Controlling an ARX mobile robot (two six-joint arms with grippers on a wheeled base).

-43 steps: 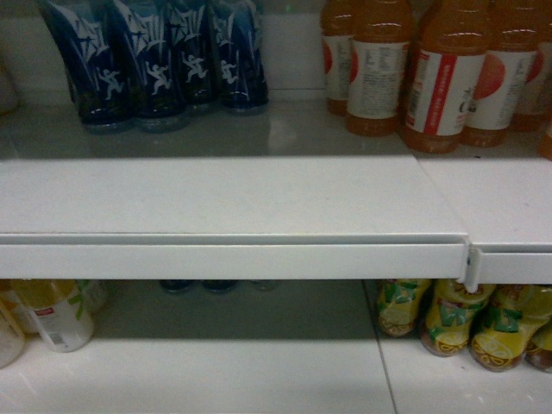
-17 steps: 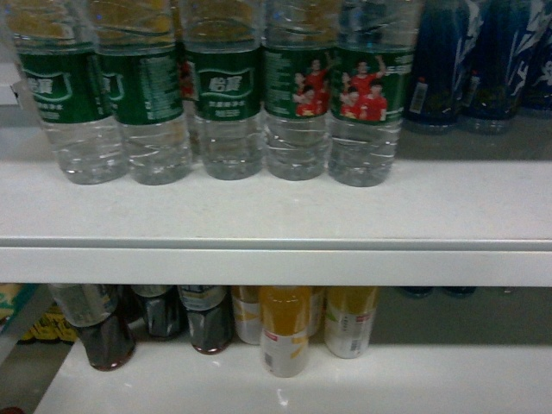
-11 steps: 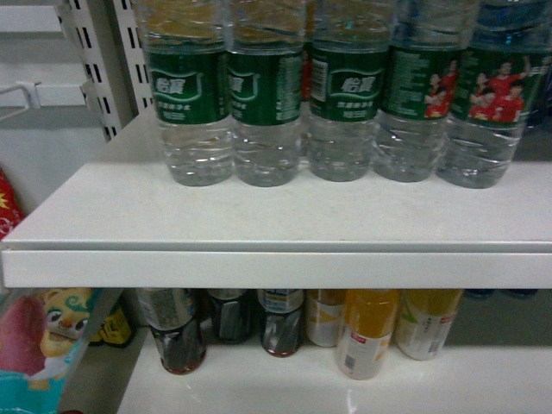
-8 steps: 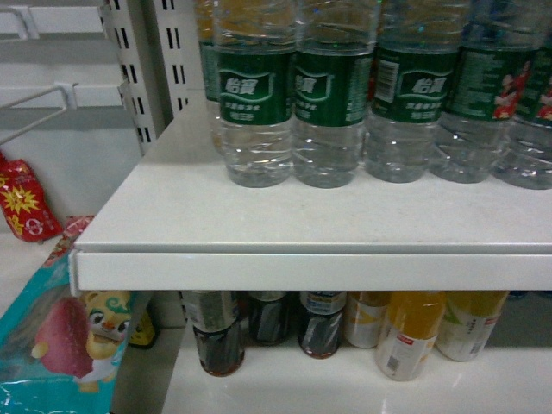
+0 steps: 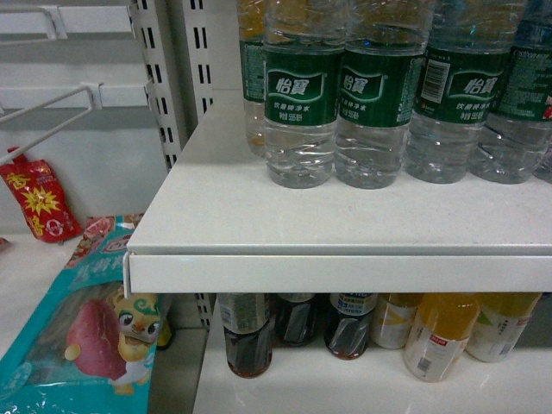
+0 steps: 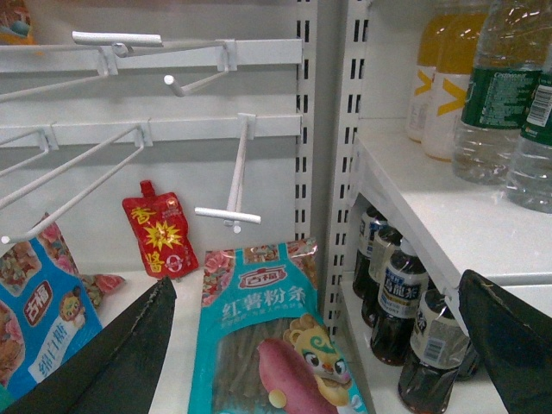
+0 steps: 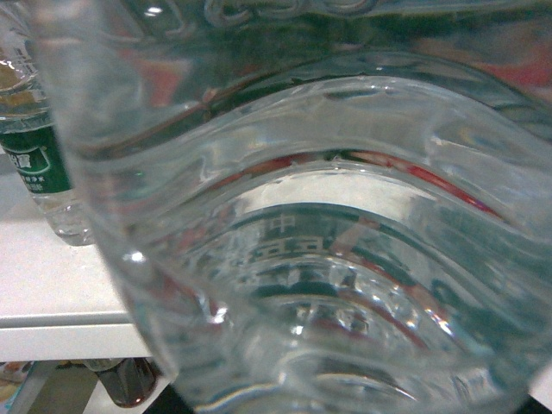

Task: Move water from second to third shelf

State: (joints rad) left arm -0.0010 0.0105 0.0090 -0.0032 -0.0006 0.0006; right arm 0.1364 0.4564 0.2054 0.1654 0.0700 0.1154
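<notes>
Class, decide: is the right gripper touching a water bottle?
Cannot tell. A water bottle fills the right wrist view at close range, yet only the fingertips show there, and the head view lacks the gripper.

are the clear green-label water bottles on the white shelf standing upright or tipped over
Upright. In the head view the clear ribbed green-label water bottles stand on their bases in a row on the white metal shelf, labels level; none lies on its side.

R pincer mostly hidden behind water bottle; bottle tops cropped.

Water label reads 怡寶; snack bag 红薯粉条
</notes>
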